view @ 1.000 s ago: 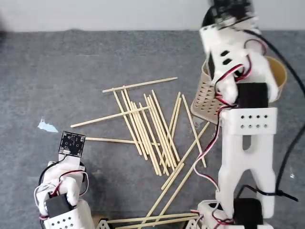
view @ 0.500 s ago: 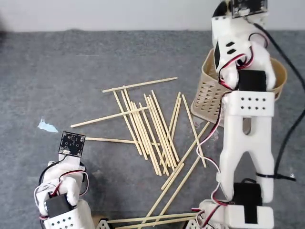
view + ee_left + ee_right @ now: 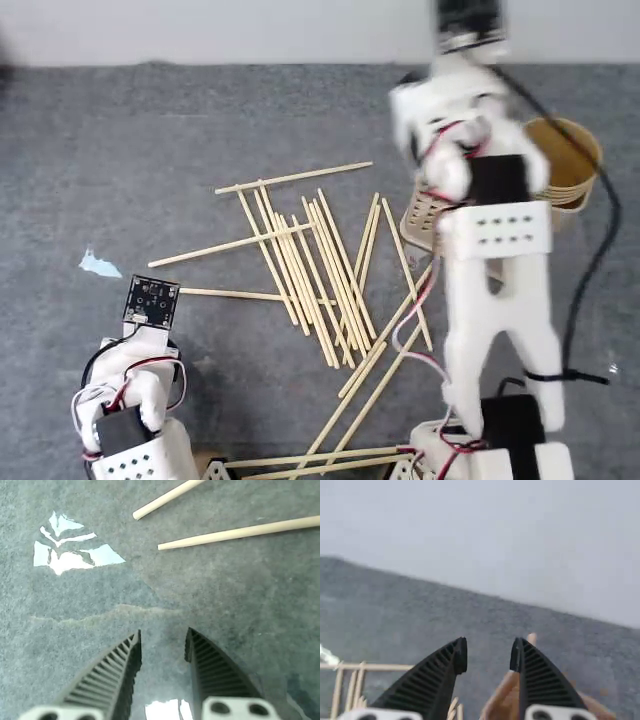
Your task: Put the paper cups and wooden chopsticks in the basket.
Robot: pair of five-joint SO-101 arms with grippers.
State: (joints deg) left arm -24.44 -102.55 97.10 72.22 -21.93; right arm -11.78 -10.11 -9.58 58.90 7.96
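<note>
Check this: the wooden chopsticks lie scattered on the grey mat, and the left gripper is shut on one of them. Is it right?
Not quite. The left gripper is open and holds nothing, as the left wrist view shows. The wooden chopsticks do lie scattered on the grey mat.

Parted pincer (image 3: 163,632), two chopsticks (image 3: 240,532), perhaps torn tape (image 3: 70,557)

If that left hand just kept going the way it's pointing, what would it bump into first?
Most likely the bare grey felt table cover just ahead of the open left hand. Farther along lies the tip of a pale wooden chopstick, though depth is hard to judge.
</note>
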